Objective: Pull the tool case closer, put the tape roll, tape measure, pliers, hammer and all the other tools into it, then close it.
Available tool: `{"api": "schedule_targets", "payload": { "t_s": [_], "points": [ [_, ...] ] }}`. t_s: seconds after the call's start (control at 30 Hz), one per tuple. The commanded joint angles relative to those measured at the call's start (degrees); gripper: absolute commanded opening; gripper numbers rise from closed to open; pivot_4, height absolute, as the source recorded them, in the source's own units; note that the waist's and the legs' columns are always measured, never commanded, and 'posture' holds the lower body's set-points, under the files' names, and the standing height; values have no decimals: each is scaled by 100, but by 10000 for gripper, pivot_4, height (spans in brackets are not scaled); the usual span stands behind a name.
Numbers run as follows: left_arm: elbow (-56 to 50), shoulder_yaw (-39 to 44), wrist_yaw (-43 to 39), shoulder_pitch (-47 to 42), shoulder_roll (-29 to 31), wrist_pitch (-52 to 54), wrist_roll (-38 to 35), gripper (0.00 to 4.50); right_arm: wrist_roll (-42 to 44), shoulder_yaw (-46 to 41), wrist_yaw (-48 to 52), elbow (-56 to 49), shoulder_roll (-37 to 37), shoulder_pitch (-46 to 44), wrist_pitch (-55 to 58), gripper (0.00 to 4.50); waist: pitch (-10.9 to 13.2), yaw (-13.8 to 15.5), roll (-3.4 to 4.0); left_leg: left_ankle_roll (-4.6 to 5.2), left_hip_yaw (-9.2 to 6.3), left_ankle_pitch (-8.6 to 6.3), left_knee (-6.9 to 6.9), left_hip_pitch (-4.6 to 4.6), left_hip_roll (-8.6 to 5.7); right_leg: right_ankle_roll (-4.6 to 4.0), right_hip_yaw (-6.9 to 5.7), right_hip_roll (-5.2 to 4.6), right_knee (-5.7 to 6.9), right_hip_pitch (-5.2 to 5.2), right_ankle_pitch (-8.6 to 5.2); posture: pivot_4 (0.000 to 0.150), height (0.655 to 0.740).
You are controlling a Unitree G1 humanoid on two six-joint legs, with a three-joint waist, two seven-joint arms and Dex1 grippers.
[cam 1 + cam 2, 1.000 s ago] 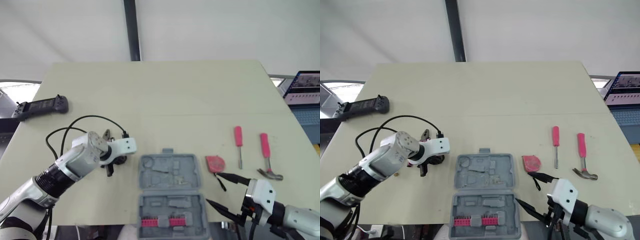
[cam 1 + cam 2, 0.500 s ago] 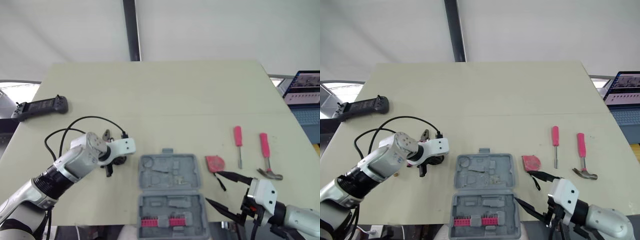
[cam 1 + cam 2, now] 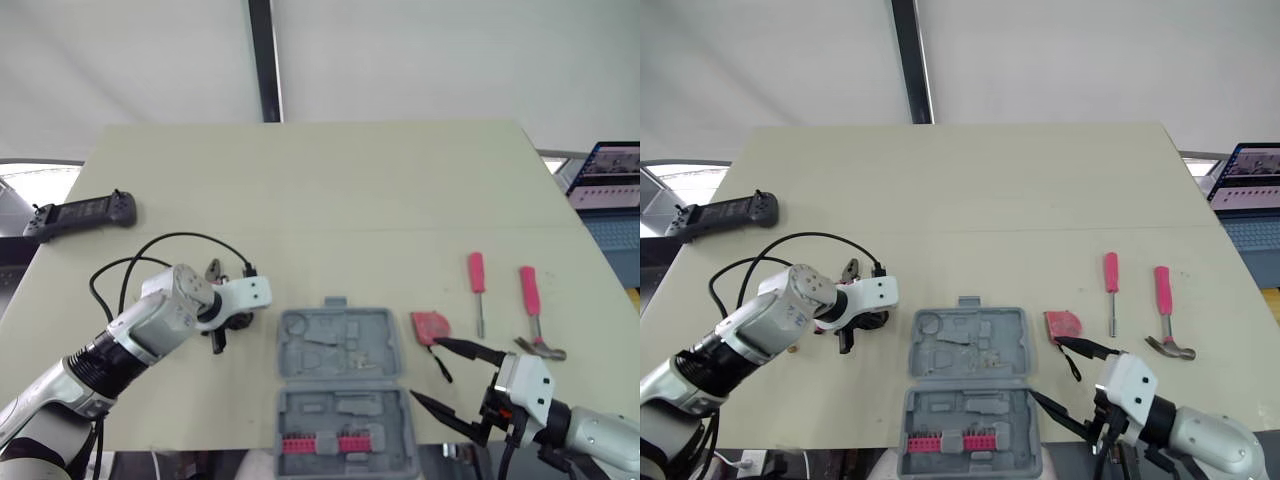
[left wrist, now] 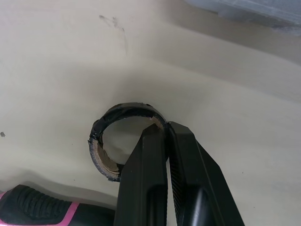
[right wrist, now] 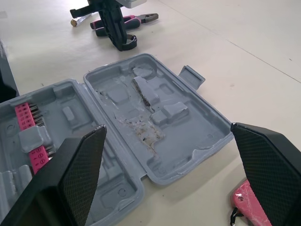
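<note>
1. The head views take in the whole beige table (image 3: 330, 190). The open grey tool case (image 3: 340, 385) lies at its near edge, between the two arms.
2. To the case's right lie a red tape measure (image 3: 430, 326) with a black strap, a pink-handled screwdriver (image 3: 477, 288) and a pink-handled hammer (image 3: 536, 318). A black game controller (image 3: 80, 212) sits far left, and a laptop (image 3: 610, 175) stands off the right edge.
3. The left wrist view alone shows the left gripper (image 4: 165, 129) up close. Its fingers are pressed together on the wall of the thin black tape roll (image 4: 124, 109), a ring with a brown cardboard core, held up above the table.
4. Just beside the roll is a ribbed black-and-pink grip of the pliers (image 4: 37, 207).
5. The right wrist view shows the case's moulded plastic recesses and a pink bit holder (image 5: 33, 136) in the near half.
6. The right gripper (image 3: 452, 380) has its fingers spread wide, apart from everything, by the case's right side.
</note>
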Motion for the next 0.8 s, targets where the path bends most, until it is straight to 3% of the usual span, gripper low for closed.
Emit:
{"api": "schedule_targets", "payload": {
  "t_s": [0.03, 0.5, 0.67, 0.8],
  "points": [
    [-21, 32, -76, 119, 18, 20, 95, 209, 11, -72, -81, -123, 26, -2, -13, 45000, 0, 0, 0, 0, 0, 0, 0, 0, 0, 0, 0, 0, 0, 0, 0, 1500, 7400],
    [-33, 221, -241, 163, 152, -63, 63, 209, -79, 40, -209, -181, 151, -43, -3, 45000, -1, -8, 2, 0, 0, 0, 0, 0, 0, 0, 0, 0, 1, 0, 0, 1500, 7400],
    [-235, 1373, -841, 367, 271, -650, -945, 209, -115, 72, -170, -191, 113, -83, -29, 45000, -1, -5, 1, 0, -1, 0, 0, -2, 2, 0, -1, 0, 2, -4, 0, 1500, 7400],
    [-425, 2342, -1586, 656, 271, -678, -2157, 209, -154, 179, -162, -219, 105, -146, -34, 45000, -1, 1, 2, -1, -2, 0, 3, -3, 2, 0, -2, -3, 1, -2, 0, 1500, 7400]
  ]
}}
